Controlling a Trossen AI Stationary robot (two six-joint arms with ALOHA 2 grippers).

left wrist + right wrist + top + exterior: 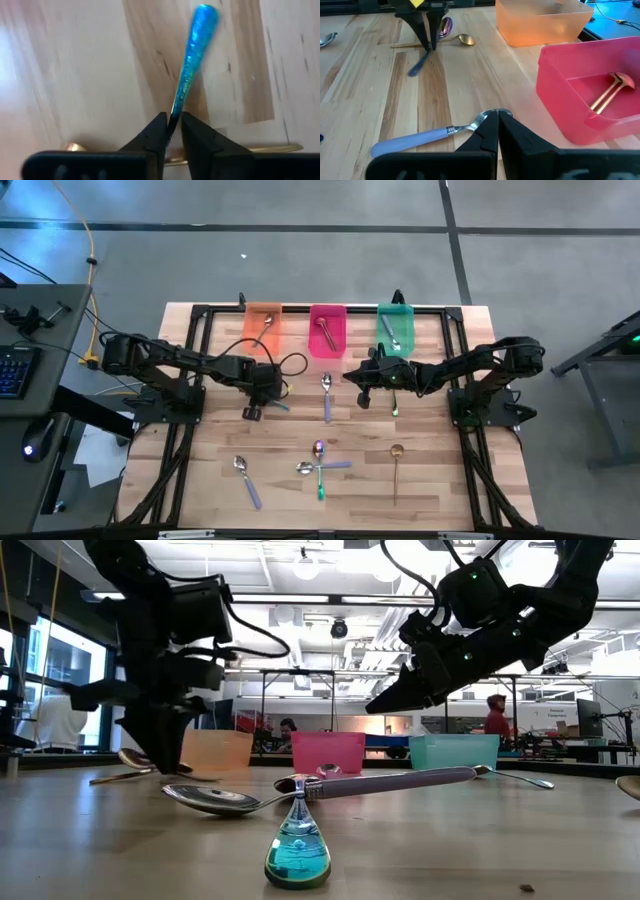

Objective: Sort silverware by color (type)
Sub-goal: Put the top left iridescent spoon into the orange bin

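Here the left gripper (171, 131) pinches a blue-handled spoon (192, 55) above the table (440, 480); the right gripper (498, 131) hovers with fingers together.

The desk (200, 470) is pale wood with darker streaks. Along its 12 o'clock edge sit 3 translucent bins: orange (263, 330), pink (327, 331) and green (396, 328). The black left gripper (170, 131) pinches a glittery blue spoon handle (192, 55). A lavender-handled spoon (427, 138) lies beside the black right gripper (498, 131).
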